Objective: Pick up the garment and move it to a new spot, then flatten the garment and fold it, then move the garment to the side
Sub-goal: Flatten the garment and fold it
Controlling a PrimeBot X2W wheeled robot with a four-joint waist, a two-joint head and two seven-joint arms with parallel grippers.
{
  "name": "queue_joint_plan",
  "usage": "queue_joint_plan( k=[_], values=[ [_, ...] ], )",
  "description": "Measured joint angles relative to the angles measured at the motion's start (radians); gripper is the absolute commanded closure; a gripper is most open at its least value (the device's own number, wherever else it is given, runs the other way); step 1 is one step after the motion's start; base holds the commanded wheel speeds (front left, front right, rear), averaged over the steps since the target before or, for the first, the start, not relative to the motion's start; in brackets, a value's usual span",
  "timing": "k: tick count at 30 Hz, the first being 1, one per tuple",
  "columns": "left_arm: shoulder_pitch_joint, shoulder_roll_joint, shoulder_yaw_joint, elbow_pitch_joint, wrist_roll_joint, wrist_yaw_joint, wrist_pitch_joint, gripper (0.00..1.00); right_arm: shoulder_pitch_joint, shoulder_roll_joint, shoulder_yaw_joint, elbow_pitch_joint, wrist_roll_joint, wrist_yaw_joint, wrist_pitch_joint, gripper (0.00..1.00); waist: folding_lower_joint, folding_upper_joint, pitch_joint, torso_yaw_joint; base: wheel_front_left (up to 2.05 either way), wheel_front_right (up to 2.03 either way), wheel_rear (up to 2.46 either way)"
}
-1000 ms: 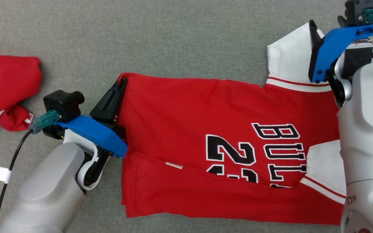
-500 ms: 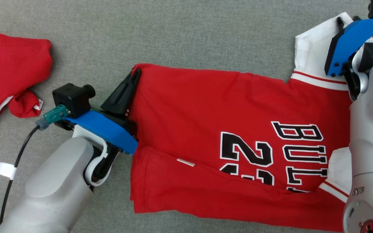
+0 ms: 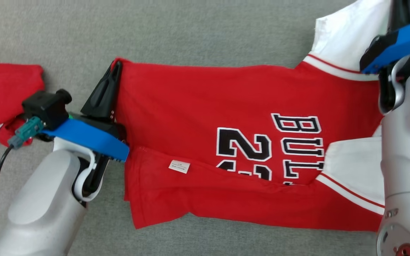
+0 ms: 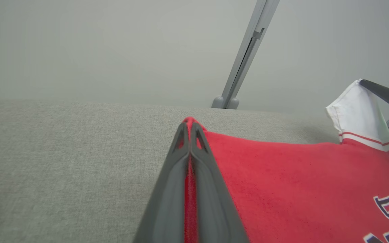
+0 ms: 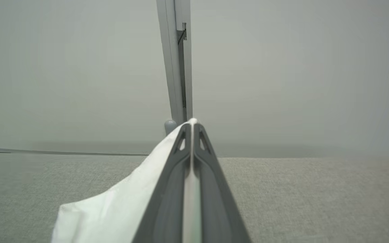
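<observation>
On the grey worktop [image 3: 190,32]: red garment [image 3: 198,103] spread wide, near edge folded over.
Left end effector [image 3: 116,67]: clenched on the garment's red corner.
Right end effector [image 5: 192,124]: clenched on its white sleeve.
Far left: another red cloth [image 3: 2,89].

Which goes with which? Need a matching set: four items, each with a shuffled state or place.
Items
1. left gripper
2. right gripper
3. white label
4. other red garment

States
a. lying at the head view's left edge
b. shut on white sleeve
c. on the folded lower flap of the jersey
d. shut on the jersey's red corner

Pairs: 1-d, 2-b, 3-c, 4-a
</observation>
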Motion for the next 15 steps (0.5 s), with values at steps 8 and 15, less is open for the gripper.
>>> queue_joint_plan(
  k=[8,15],
  values=[
    [0.121,-0.001,0.061,0.043,0.051,0.000,0.000,1.00,0.186,0.000,0.078,-0.001,0.205,0.000,-0.089,1.00,-0.0001,0.0000,-0.096,-0.067,0.00,0.00,0.00],
    [0.273,-0.041,0.123,0.057,0.099,0.000,0.000,1.00,0.469,0.000,0.142,-0.098,0.360,0.000,-0.093,1.00,-0.0003,0.0000,-0.197,-0.112,0.00,0.00,0.00]
  ],
)
